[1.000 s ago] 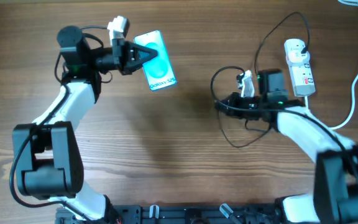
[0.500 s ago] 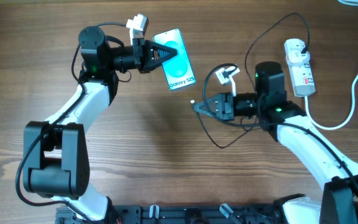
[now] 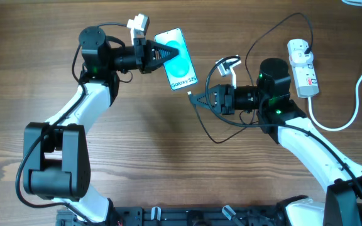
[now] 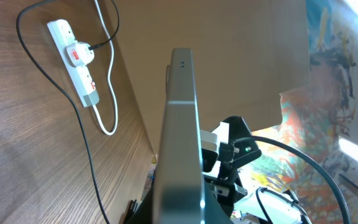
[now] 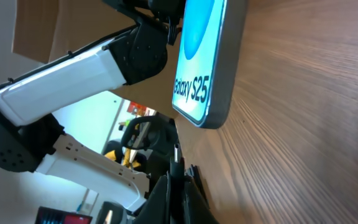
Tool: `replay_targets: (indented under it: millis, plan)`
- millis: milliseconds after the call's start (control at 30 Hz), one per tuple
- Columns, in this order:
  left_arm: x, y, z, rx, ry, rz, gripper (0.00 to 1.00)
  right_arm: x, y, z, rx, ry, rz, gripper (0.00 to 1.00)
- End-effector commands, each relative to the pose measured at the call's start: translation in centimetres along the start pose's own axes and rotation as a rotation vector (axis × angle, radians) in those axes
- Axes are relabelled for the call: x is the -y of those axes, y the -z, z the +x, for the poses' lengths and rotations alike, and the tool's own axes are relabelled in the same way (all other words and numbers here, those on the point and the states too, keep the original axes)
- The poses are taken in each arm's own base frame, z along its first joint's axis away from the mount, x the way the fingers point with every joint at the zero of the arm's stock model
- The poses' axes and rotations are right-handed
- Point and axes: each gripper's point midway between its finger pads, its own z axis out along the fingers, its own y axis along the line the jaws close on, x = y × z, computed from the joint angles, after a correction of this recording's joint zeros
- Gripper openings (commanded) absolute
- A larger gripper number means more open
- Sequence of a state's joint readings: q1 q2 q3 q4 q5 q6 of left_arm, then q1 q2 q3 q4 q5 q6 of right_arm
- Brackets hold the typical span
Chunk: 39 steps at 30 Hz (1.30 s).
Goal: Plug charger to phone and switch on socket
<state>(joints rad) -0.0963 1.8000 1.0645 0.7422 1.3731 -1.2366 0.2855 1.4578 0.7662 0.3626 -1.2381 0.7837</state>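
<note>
- The left fingers (image 3: pixel 158 55) pinch the phone (image 3: pixel 176 59) by its upper end, with the cyan screen and the "Galaxy S25" lettering facing up
- A second ago the phone was further from the socket (image 3: pixel 303 68); half a second ago it had already reached its present spot and has not shifted since
- The right fingers (image 3: pixel 197 99) are pressed together on the plug end of the charger (image 3: pixel 215 135), whose thin black cable loops across the bench (image 3: pixel 168 182) below the phone and trails back to the socket
- The big change is on this side: the plug end was well apart from the phone a second ago, nearer half a second ago, and is now just beside the phone's lower edge
- I cannot tell whether the plug touches the phone
- From the right wrist the phone (image 5: pixel 204 56) looms close above the dark fingers (image 5: pixel 173 180), its lower corner well above the wood
- From the left wrist the phone (image 4: pixel 182 143) is seen edge-on
- The socket lies well apart from the phone, beyond the right arm, with a plug in one end and its white lead (image 3: pixel 357 94) curling away
</note>
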Motion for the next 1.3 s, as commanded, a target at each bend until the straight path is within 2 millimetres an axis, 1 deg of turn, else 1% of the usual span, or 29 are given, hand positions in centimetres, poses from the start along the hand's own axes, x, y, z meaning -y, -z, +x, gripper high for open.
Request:
replay_targets:
  millis: [0, 267, 800, 1000, 1267]
  plan:
    - [0.6, 0.3, -0.4, 0.01, -0.022, 0.002, 0.04, -0.9, -0.1, 0.1, -0.01, -0.006, -0.018, 0.04]
    - [0.7, -0.4, 0.1, -0.009, -0.023, 0.008, 0.04, -0.9, -0.6, -0.2, 0.007, -0.012, -0.004, 0.04]
    - [0.9, -0.4, 0.9, -0.057, -0.022, 0.02, 0.04, -0.4, -0.6, -1.1, 0.057, -0.029, 0.03, 0.04]
    - [0.9, -0.4, 1.0, -0.058, -0.022, 0.02, 0.04, -0.3, -0.5, -1.3, 0.066, -0.043, 0.036, 0.04]
    - [0.9, -0.4, 1.0, -0.058, -0.022, 0.021, 0.04, -0.1, -0.5, -1.4, 0.072, -0.101, 0.04, 0.04]
